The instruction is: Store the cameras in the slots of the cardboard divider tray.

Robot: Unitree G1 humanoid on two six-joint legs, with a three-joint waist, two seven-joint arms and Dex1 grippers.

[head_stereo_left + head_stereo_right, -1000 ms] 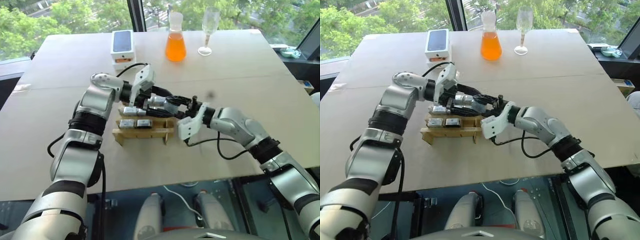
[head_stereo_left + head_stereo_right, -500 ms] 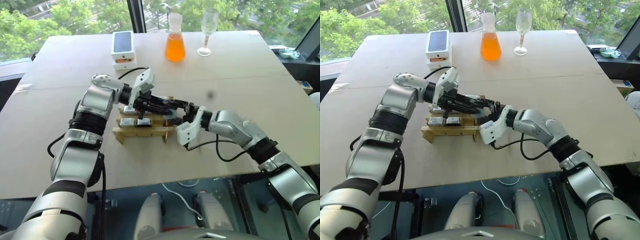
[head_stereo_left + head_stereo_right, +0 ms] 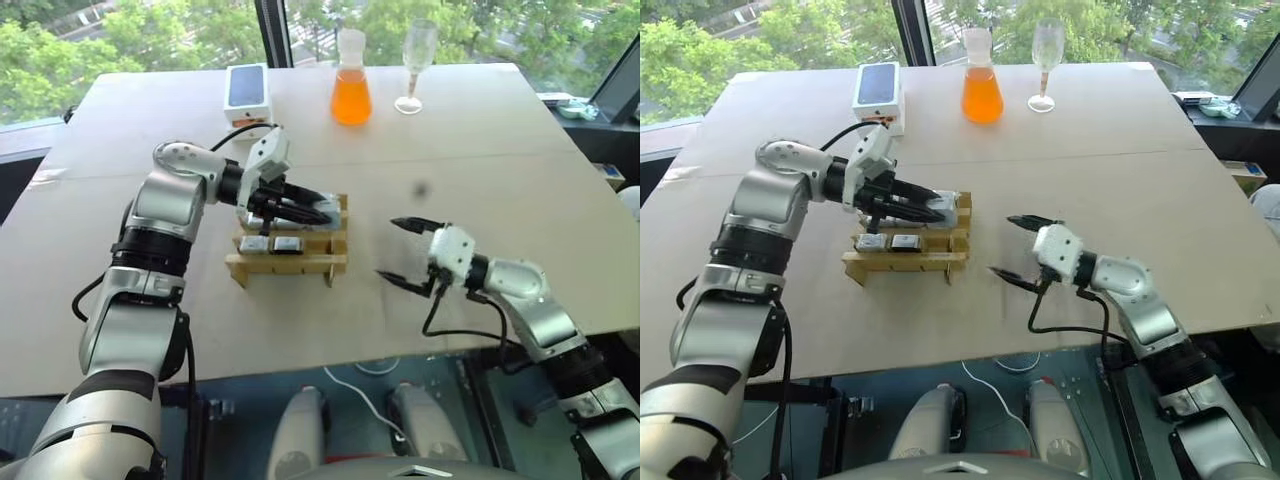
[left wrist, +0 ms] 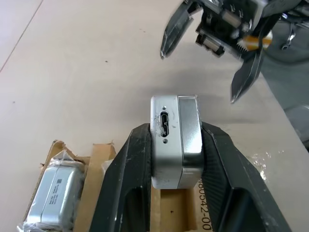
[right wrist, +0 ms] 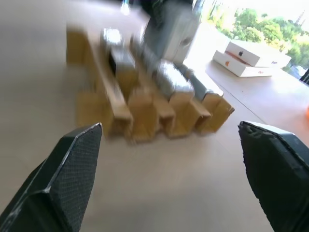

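The cardboard divider tray (image 3: pixel 290 264) sits mid-table, with wrapped silver cameras (image 3: pixel 270 243) in its front slots. My left gripper (image 3: pixel 318 212) hovers over the tray's far right part, shut on a silver camera (image 4: pixel 175 145) whose port face shows between the fingers. Another wrapped camera (image 4: pixel 55 191) lies in a slot beside it. My right gripper (image 3: pixel 400 250) hangs open and empty to the right of the tray, its fingers (image 5: pixel 72 164) spread wide and pointing at the tray (image 5: pixel 145 113).
At the table's far edge stand stacked white phone boxes (image 3: pixel 247 95), a flask of orange liquid (image 3: pixel 351 90) and a wine glass (image 3: pixel 415 60). Bare tabletop lies right of the tray and in front of it, up to the near edge.
The left gripper shut on the camera that the right gripper held up to it. The right gripper opened, rolled and drew away to the right, off the tray.
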